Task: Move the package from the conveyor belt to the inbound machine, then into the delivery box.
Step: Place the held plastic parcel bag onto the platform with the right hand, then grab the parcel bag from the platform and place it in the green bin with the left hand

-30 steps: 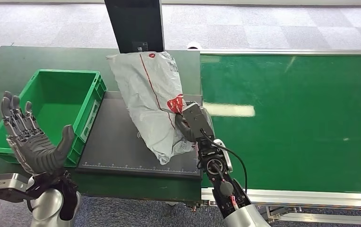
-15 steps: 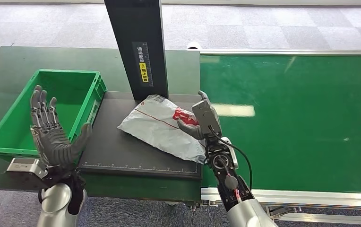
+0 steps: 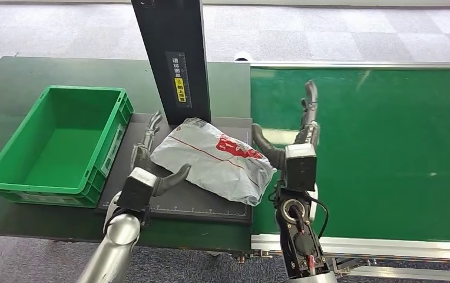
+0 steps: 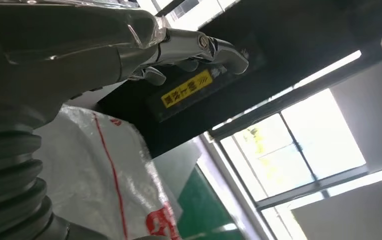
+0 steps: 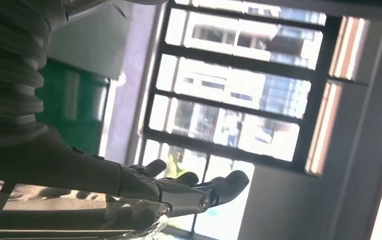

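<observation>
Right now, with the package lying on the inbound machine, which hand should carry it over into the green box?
Probably the left hand: it sits at the package's box-side edge, nearest the green box. The right hand is open on the conveyor side.

The inbound machine's black post (image 3: 172,59) ran off the top of the head view, so its upper part was cut away, and the small print on its yellow label (image 3: 179,89) was too fine to read. The package (image 3: 219,162) covered part of the dark platform (image 3: 146,188) beneath it, and whether the left hand (image 3: 149,168) actually touched the bag's near edge could not be told. In the left wrist view the package (image 4: 99,170) ran off the picture's edge, with its red marking cut short.
</observation>
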Available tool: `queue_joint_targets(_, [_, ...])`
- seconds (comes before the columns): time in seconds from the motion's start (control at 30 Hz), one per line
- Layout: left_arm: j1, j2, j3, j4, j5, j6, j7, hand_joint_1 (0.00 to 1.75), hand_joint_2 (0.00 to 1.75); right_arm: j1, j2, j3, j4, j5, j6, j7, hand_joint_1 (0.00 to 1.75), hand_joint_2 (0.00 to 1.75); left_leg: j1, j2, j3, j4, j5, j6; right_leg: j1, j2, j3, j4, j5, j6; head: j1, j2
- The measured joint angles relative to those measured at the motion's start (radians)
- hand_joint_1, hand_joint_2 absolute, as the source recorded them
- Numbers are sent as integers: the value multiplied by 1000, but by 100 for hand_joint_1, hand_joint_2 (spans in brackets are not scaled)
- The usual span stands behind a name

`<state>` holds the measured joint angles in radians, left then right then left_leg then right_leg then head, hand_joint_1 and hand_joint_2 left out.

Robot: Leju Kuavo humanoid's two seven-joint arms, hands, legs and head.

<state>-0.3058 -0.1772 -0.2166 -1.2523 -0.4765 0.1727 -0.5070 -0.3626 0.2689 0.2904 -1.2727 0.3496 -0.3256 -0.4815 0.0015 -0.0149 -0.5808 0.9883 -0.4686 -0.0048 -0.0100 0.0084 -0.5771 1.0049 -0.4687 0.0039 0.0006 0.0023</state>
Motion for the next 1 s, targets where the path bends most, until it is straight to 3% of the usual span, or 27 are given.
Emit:
queue_joint_targets(0.1, [-67, -23, -40, 175, -160, 118, 44, 0, 175, 72, -19, -14, -215, 20, -73, -6, 0, 175, 0, 1, 0, 0, 0, 0, 0, 1, 0, 0, 0, 0, 0, 0])
queue_joint_targets(0.2, [-137, -48, -67, 337, -259, 187, 79, 0, 175, 123, -33, -44, -368, 10, -86, -5, 0, 175, -1, 2, 0, 0, 0, 0, -1, 1, 0, 0, 0, 0, 0, 0])
queue_joint_targets(0.43, [-259, -92, -155, 609, -513, 358, 249, 0, 175, 177, -46, -85, -516, -16, -52, -24, 0, 175, -1, 3, 0, 0, 0, 0, 0, 2, 0, 0, 0, 0, 0, 0])
queue_joint_targets(0.6, [-305, -113, -188, 718, -562, 365, 297, 0, 175, 184, -46, -95, -537, -22, -32, -25, 0, 175, 0, 3, 0, 0, 0, 0, 0, 2, 0, 0, 0, 0, 0, 0])
queue_joint_targets(1.0, [-391, -169, -198, 869, -586, 240, 321, 0, 175, 171, -46, -105, -537, -33, -1, -20, 0, 175, -1, 3, 0, 0, 0, 0, -1, 2, 2, 0, 0, 0, 0, 0])
